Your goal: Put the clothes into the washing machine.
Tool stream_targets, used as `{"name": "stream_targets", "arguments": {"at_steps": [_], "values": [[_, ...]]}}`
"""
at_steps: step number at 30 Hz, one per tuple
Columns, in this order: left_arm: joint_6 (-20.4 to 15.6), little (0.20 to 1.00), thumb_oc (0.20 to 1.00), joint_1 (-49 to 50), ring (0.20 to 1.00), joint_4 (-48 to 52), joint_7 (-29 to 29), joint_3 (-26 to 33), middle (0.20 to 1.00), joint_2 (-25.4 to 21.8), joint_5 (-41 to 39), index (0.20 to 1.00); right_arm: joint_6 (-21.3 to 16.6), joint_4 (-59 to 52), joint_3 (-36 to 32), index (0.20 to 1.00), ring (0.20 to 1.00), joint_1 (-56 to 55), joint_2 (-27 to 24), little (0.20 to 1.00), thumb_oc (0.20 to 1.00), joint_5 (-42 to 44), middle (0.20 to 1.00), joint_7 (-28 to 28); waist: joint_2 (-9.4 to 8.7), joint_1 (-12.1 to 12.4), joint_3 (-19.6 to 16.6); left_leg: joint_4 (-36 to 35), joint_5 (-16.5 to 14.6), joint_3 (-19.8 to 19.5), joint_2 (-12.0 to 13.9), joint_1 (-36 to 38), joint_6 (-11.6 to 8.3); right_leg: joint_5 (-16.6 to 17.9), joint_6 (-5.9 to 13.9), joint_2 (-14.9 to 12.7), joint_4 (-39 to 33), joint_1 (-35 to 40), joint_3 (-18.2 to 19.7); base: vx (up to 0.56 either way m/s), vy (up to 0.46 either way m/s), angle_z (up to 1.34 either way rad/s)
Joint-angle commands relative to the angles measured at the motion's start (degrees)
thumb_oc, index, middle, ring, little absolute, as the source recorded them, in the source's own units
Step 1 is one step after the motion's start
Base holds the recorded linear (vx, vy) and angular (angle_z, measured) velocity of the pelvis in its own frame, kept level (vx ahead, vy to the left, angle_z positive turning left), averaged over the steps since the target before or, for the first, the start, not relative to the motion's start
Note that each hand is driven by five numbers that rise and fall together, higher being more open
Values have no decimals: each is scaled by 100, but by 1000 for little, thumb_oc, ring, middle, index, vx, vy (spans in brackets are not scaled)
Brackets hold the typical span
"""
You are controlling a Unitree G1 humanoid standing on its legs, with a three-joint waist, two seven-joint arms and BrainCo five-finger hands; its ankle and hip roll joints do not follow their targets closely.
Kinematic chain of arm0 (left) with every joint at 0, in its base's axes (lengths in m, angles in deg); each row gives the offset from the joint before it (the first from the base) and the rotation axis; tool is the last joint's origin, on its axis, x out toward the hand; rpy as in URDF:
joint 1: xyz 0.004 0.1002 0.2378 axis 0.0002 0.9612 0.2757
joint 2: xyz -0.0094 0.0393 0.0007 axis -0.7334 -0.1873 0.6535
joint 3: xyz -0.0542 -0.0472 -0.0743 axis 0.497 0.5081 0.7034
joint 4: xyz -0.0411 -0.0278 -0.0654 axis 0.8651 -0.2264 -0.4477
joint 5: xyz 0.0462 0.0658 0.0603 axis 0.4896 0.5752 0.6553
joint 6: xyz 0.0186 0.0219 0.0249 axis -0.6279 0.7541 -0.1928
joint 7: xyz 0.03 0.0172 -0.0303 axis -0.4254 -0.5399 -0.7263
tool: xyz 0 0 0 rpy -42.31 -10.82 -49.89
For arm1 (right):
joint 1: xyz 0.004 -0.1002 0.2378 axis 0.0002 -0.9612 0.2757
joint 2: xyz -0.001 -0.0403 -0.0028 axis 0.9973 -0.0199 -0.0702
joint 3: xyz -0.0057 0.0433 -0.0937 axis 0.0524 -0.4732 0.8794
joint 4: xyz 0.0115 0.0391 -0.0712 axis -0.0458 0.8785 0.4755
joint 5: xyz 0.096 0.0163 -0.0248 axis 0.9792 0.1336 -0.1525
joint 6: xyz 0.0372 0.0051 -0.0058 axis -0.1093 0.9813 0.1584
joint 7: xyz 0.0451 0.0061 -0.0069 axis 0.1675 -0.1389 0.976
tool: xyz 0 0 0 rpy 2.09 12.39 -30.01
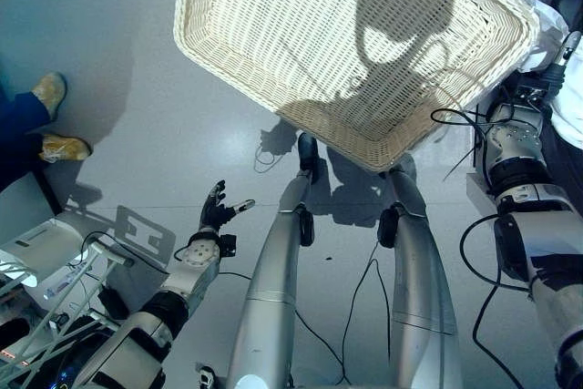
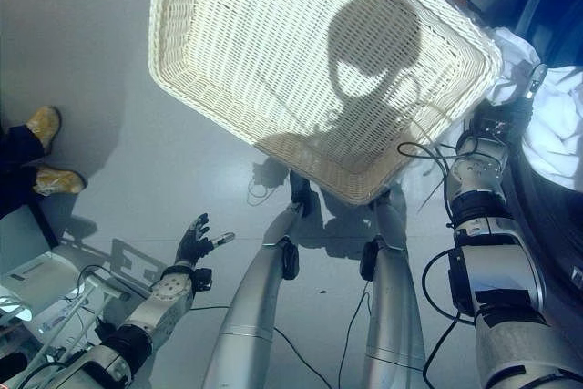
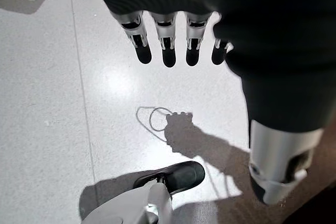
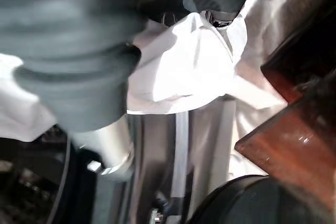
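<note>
At the far right of the head views, white clothes [image 2: 557, 125] bunch against the dark opening of the washing machine [image 2: 547, 225], and the right hand [image 2: 510, 108] is pushed up against that cloth, just past the corner of the wicker basket [image 2: 301, 61]. The basket sits well above the floor ahead and looks emptied, with bare weave across its bottom. From the right wrist view, the white cloth [image 4: 184, 66] lies directly beyond the dark ribbed cover, touching the hand, with the drum's dark rim and a reddish-brown door edge [image 4: 294, 129] close beside it. The hand's fingers are buried behind the fabric, so I cannot tell whether they are clenched on it or lying flat against it.

Everything the coming move depends on lies to the robot's right: the clothes are on the right arm's side, straight ahead of that hand and toward the drum, so the push or release would run along the forearm's own line, into the opening. Some cloth seems to hang over the lip, and I judge it needs feeding further inward.

The left hand [image 1: 217, 210] hangs low over the bare floor [image 1: 127, 61], well apart from the clothes; its fingers [image 3: 169, 51] are straight and released, holding nothing. A person's shoes [image 1: 55, 120] stand at the left edge.
</note>
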Motion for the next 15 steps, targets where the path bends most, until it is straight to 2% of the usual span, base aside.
{"name": "stream_targets", "arguments": {"at_steps": [1,5,7,8,12,13,15], "values": [[38,1000,1000,693,1000,251,-145,-29,1000,104,-240,1000,-1868,-628,-349,200,200,-129,-1103,200,200,-333,200,-13,800,-471,-34,-680,238,135,-126,345,-88,-858,421,374,457,313,-6,-33,24,-4],[165,1000,1000,808,1000,310,-78,63,1000,35,-215,1000,-2469,-965,-512,200,200,-282,-1311,200,200,-981,200,-788,689,-578,-34,-732,223,178,-185,649,-61,-781,429,452,276,653,1,-46,37,-3],[194,1000,1000,827,1000,309,-40,83,1000,15,-203,1000,-2560,-1000,-540,200,200,-307,-1378,200,200,-1198,200,-1046,666,-595,-34,-755,223,192,-194,730,-55,-756,433,470,224,738,4,-34,36,-8],[236,1000,1000,856,1000,332,-26,92,1000,-6,-200,1000,-2649,-1079,-570,200,200,-329,-1471,200,200,-1481,200,-1402,637,-633,-34,-784,221,213,-202,842,-48,-721,441,499,162,848,26,-42,44,-11],[323,1000,1000,867,1000,305,44,138,1000,-49,-224,1000,-2507,-987,-551,200,200,-321,-1771,200,200,-2299,200,-2201,569,-705,-34,-870,229,260,-220,1112,-33,-668,438,540,43,1111,56,-32,36,-15],[365,1000,1000,892,1000,308,96,168,1000,-92,-221,1000,-2381,-954,-496,200,200,-326,-1972,200,200,-2642,200,-2596,533,-741,-34,-893,227,295,-208,1227,-32,-657,434,555,14,1225,57,-20,18,-8],[401,1000,1000,946,1000,252,193,234,1000,-185,-231,1000,-2034,-864,-529,200,200,-474,-2272,200,200,-2777,200,-2906,438,-804,-34,-918,216,331,-193,1410,-31,-645,428,576,-21,1416,32,-12,3,-14]]}}
